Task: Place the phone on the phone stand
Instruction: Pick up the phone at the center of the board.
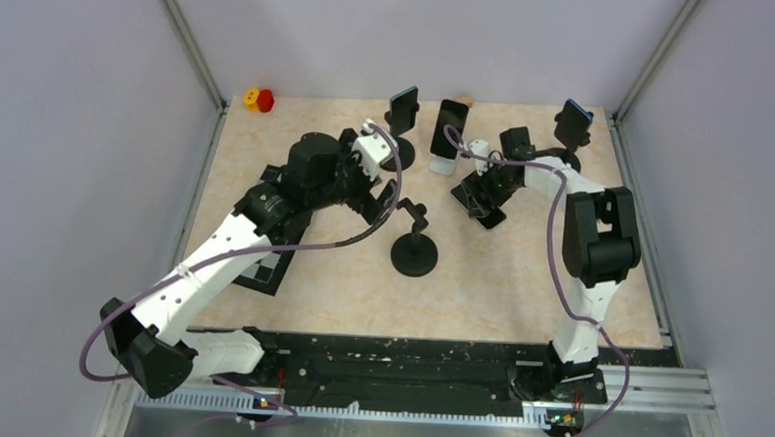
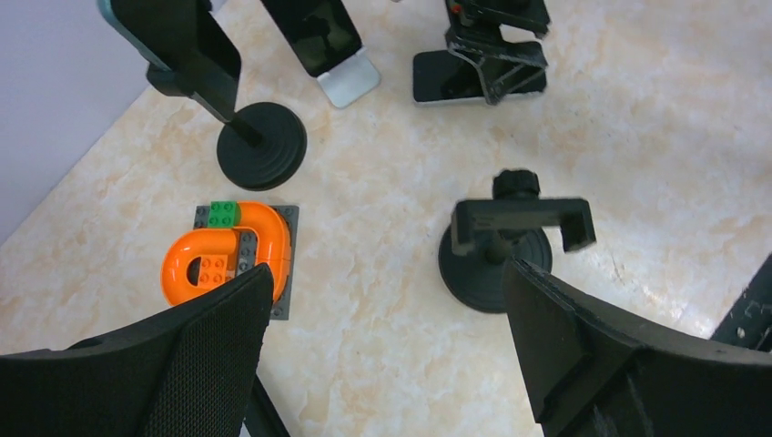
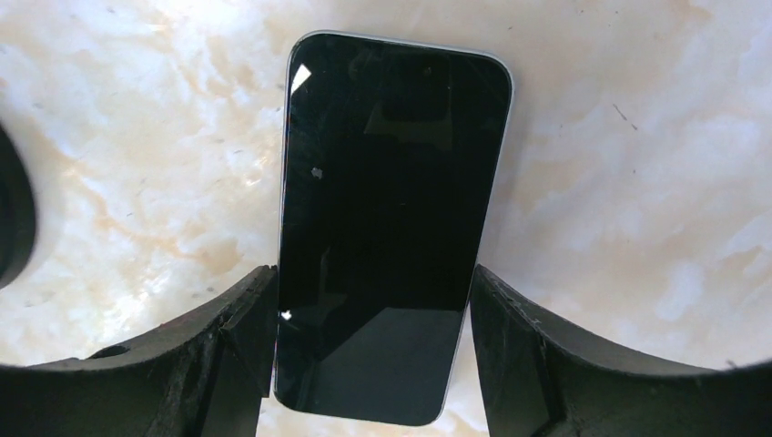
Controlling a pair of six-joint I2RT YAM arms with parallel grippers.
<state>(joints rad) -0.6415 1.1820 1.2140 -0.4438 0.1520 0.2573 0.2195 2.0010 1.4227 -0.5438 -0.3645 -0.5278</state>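
Though the right jaws flank the phone (image 3: 391, 228), contact is unclear

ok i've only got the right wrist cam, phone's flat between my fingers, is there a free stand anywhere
observer: yes, an empty black stand sits mid-table, left of your phone and nearer the arm bases
operator: anything loaded already
observer: the white stand at the far edge holds a dark phone
operator: where's the left arm
observer: the left gripper hangs open right beside that empty stand
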